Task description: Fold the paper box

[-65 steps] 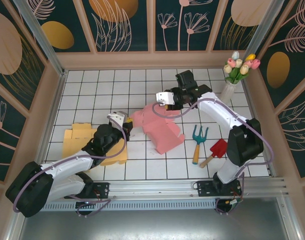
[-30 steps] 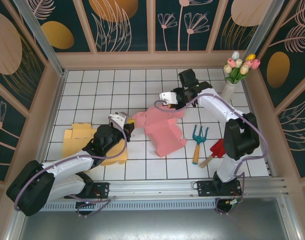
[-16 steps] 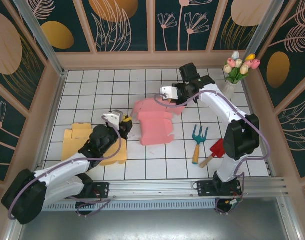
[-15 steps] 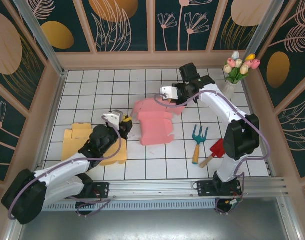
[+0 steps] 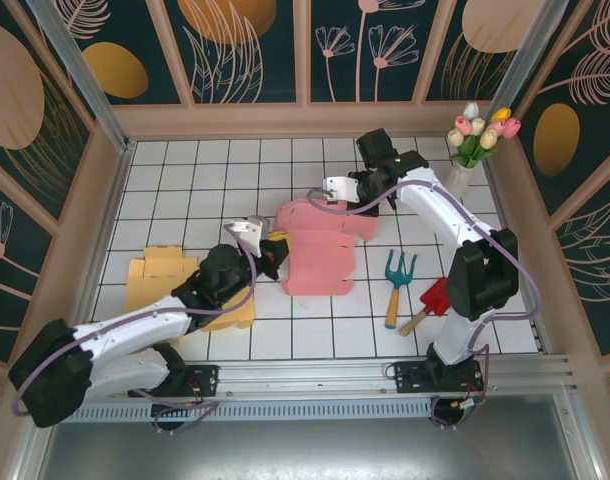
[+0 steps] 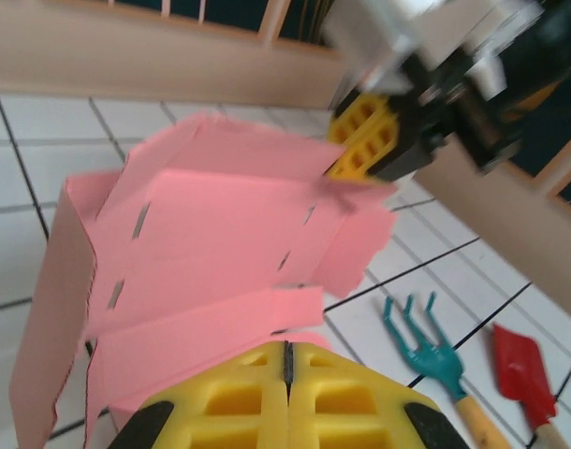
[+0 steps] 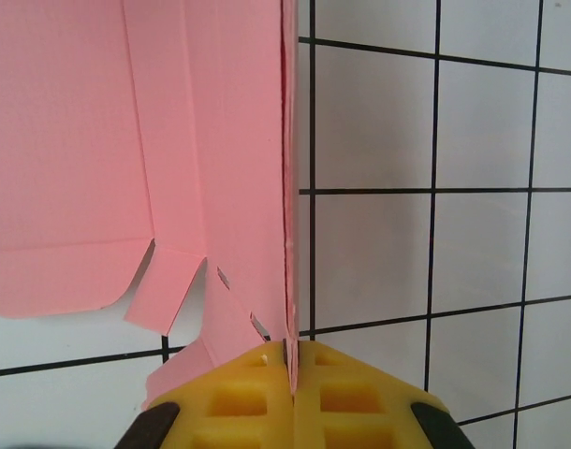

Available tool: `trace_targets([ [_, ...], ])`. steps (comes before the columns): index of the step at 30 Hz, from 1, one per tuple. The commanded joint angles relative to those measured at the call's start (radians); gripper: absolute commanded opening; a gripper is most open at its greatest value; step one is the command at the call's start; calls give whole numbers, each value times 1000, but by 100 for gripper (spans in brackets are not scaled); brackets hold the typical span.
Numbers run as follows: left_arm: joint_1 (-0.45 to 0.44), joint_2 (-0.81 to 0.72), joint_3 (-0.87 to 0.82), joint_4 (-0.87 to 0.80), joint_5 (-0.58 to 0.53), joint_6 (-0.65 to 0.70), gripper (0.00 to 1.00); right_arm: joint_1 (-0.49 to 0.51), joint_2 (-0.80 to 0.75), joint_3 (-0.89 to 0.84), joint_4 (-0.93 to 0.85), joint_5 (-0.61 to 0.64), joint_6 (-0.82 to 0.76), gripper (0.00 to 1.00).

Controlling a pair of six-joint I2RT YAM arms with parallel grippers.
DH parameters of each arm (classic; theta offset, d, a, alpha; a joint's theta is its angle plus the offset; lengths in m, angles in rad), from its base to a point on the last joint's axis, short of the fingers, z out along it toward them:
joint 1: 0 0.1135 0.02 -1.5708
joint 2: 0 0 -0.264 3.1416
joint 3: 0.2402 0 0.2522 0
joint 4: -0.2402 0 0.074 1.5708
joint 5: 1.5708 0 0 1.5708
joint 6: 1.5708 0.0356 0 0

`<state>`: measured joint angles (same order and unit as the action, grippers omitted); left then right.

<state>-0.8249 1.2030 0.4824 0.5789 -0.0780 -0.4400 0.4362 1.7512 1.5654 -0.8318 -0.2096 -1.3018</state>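
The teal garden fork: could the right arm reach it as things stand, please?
Probably not yet: the right gripper is shut on the pink paper box; the fork lies unobstructed nearby.

The pink folding paper box is looking matt and creased. The white tiled counter is gleaming smooth. On the right end effector, waffled yellow plastic pads are looking dull.

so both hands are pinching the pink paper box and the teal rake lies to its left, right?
Wrong side: the teal rake lies to the right of the pink paper box, beside the red trowel; the top external view shows it. Only the right hand pinches the box.
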Motion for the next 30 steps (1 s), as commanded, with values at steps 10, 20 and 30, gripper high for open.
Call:
trace_targets([
  [10, 134, 202, 121, 54, -72, -164, 0, -14, -64, -93, 24, -24, -50, 0],
  [20, 161, 266, 181, 36, -46, -131, 0, -27, -79, -127, 62, -59, -63, 0],
  [30, 143, 315, 272, 18, 94, -117, 0, -18, -74, -137, 92, -52, -44, 0],
])
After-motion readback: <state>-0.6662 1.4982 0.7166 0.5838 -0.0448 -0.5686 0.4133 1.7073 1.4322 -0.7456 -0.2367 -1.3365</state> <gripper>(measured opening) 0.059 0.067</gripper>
